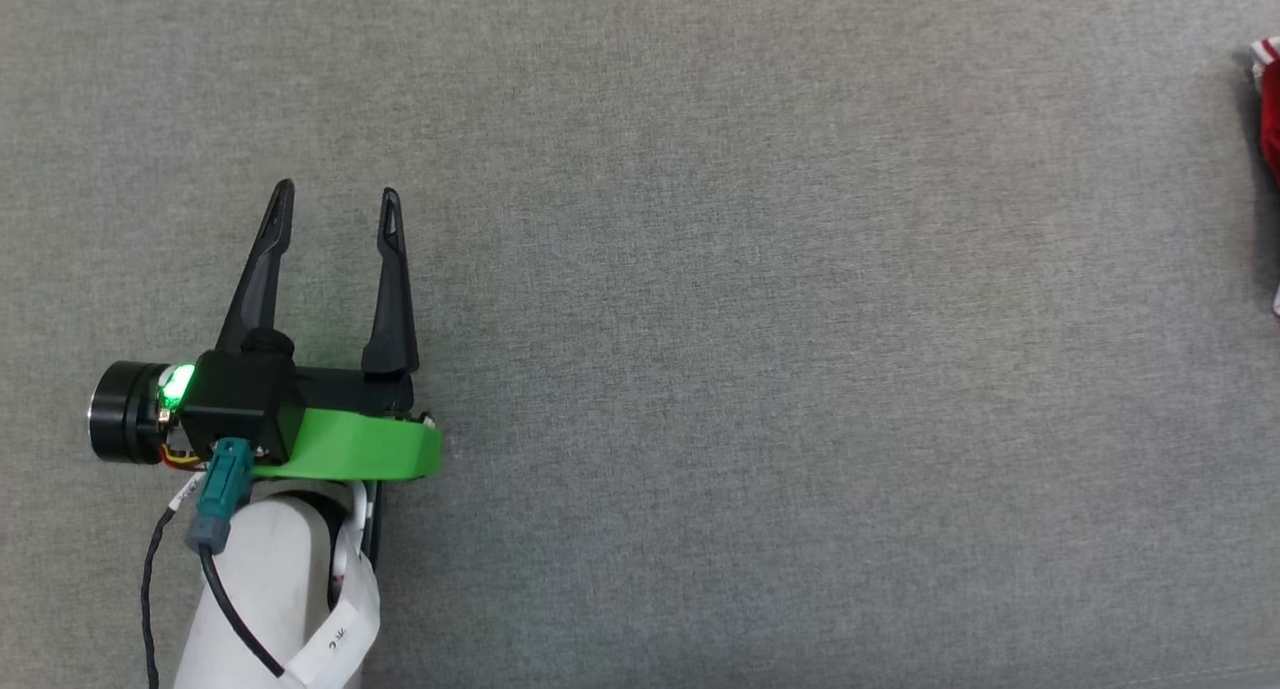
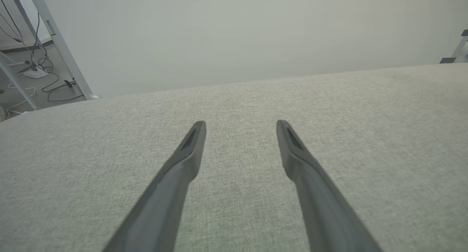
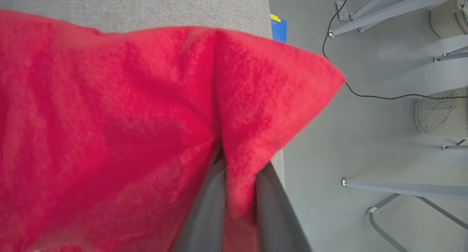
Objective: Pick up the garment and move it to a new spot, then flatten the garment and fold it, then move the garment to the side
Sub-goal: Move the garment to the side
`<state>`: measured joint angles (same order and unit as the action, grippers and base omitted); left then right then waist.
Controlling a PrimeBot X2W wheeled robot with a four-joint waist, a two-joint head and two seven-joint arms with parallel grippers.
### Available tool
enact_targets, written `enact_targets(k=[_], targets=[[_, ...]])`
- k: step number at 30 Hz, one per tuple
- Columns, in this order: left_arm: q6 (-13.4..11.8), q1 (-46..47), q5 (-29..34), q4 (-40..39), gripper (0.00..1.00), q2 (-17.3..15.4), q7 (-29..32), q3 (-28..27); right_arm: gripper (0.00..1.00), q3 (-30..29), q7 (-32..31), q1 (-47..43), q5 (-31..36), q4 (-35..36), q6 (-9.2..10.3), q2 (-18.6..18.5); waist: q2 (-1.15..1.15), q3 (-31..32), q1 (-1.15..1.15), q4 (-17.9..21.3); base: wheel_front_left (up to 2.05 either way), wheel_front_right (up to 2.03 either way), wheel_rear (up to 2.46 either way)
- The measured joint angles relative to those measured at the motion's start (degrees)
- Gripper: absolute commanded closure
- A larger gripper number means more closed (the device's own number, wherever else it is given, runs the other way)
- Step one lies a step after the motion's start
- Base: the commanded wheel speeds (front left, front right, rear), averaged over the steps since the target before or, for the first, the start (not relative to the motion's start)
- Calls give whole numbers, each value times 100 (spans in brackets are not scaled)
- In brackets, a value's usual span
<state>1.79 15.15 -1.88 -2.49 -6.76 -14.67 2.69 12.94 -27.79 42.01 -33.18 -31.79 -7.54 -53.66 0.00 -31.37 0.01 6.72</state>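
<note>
Our head cam looks straight down on the grey bench [image 1: 800, 369] from high up. The left fingers [image 1: 262, 269] are at the left and a sliver of the garment [image 1: 1270, 119] is at the right edge.

Our left wrist cam sits low, looking along its fingers [image 2: 182, 164] at a shallow angle across the bench [image 2: 365, 135] to a pale wall [image 2: 234, 32]. We share that bench patch with the head view.

Our right wrist cam is up close against the garment [image 3: 109, 116], facing down past the bench edge [image 3: 164, 7] to the floor [image 3: 365, 135]. The garment is its only overlap with the head view.
</note>
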Motion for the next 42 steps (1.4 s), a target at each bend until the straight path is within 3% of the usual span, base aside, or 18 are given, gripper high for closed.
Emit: enact_targets(k=[6,7,13,18,23,29,42], targets=[[-2,14,0,2,0,-33,0,-16,100,-268,162,247,361,-434,0,279,0,-181,0,-60,0,0,0],[-10,10,-3,43,0,-29,0,-29,0,-356,78,268,385,-661,0,453,0,-102,1,-75,0,0,0],[-54,-118,-19,159,0,9,0,-31,0,-589,679,266,572,-662,0,522,0,297,0,-100,0,0,0],[-108,-431,-74,214,0,59,0,-88,0,-756,1729,261,961,-209,1,583,0,742,-1,-133,0,0,0],[-111,-734,-123,276,0,97,0,-141,0,-1203,2829,260,1386,240,0,1174,0,1188,-1,-177,0,0,0],[-136,-934,-170,348,0,166,0,-146,0,-1611,3695,-65,1938,948,1,2029,0,1635,-1,-286,0,0,0],[-153,-1276,-223,583,0,243,0,-190,0,-1273,4225,-1785,2504,2318,1,4099,0,2414,-1,-631,0,0,0]])
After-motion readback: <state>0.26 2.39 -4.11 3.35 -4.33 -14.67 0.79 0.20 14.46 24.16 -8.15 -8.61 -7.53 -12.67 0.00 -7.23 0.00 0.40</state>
